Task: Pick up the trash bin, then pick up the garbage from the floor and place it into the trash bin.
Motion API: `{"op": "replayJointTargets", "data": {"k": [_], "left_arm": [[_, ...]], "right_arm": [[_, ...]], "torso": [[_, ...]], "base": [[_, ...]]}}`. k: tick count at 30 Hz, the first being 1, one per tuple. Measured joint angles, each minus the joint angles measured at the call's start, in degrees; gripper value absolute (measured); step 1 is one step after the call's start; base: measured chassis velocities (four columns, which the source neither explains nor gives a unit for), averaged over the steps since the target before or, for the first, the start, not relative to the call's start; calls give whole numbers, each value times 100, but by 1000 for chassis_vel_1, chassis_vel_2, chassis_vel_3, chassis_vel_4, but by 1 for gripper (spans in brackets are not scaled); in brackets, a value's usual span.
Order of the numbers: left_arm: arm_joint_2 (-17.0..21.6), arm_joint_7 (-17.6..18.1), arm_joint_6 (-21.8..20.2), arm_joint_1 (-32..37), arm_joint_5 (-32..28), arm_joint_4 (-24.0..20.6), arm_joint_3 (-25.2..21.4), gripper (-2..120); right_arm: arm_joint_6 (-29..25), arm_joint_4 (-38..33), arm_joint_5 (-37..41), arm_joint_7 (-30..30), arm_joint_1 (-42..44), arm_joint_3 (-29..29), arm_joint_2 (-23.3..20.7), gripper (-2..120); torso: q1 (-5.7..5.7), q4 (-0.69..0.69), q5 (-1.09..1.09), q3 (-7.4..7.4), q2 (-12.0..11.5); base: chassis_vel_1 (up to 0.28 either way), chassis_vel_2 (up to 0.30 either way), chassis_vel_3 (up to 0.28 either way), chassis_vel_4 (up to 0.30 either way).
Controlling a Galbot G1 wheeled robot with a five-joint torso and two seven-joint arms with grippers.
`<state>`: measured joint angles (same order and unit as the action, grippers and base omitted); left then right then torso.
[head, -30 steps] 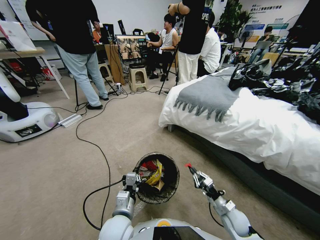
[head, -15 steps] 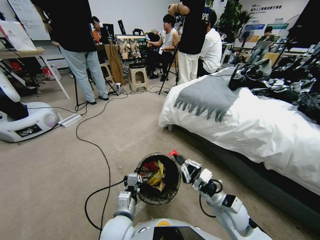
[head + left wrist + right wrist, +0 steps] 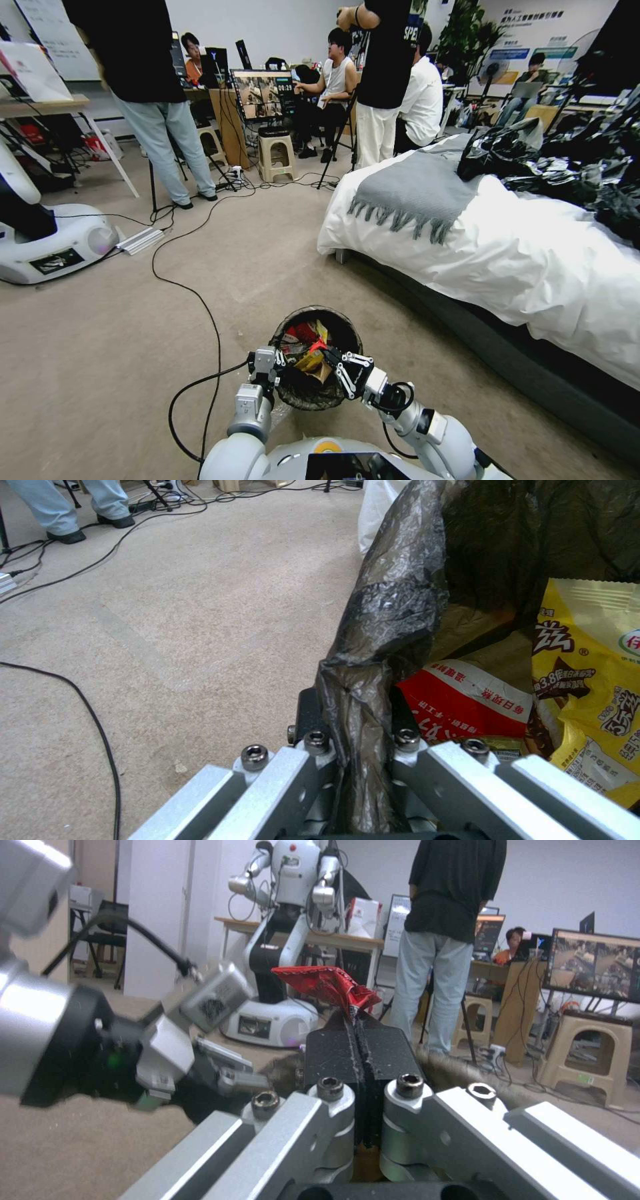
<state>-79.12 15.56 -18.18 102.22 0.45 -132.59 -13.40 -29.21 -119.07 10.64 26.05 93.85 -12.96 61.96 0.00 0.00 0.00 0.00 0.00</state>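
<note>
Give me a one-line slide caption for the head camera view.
Left tool grips the trash bin rim; right tool holds a red wrapper over it.

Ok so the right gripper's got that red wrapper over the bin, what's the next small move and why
Probably open the right gripper. Its jaws are shut on the red wrapper and it sits over the trash bin opening, which the left gripper holds by the lined rim, so the wrapper should drop inside.
</note>
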Motion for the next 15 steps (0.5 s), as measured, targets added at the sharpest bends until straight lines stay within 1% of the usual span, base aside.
{"op": "replayJointTargets", "data": {"k": [5,6,7,8,9,11,12,13,14,15], "left_arm": [[-4,0,2,0,4,-2,3,0],[-3,0,2,1,4,-3,2,0],[-3,0,3,1,4,-4,1,0],[-3,0,3,1,4,-4,1,0],[-2,0,3,1,4,-8,-1,0],[-4,0,4,1,4,-11,-2,0],[-4,0,4,1,4,-11,-2,0],[-4,1,4,14,0,-31,9,0],[2,3,-11,30,-25,-69,39,0],[5,2,-17,32,-39,-82,48,0]], "right_arm": [[28,163,-76,-102,-56,13,38,0],[42,193,-99,-131,-67,12,46,2],[48,226,-124,-172,-80,11,55,7],[48,226,-124,-172,-80,11,55,7],[61,270,-150,-228,-101,13,63,14],[69,290,-164,-251,-112,21,70,20],[69,290,-164,-251,-112,21,70,20],[73,307,-176,-264,-121,27,83,28],[73,321,-181,-270,-125,29,83,33],[73,325,-182,-271,-126,29,81,35]], "torso": [[0,0,0,0,0],[0,0,0,0,0],[0,0,0,0,0],[0,0,0,0,0],[0,0,0,0,0],[0,0,0,0,0],[0,0,0,0,0],[0,0,0,0,0],[0,0,0,0,0],[0,0,0,0,0]], "base": [[0,0,0,0],[0,0,0,0],[0,0,0,0],[0,0,0,0],[0,0,0,0],[0,0,0,0],[0,0,0,0],[0,0,0,0],[0,0,0,0],[0,0,0,0]]}}
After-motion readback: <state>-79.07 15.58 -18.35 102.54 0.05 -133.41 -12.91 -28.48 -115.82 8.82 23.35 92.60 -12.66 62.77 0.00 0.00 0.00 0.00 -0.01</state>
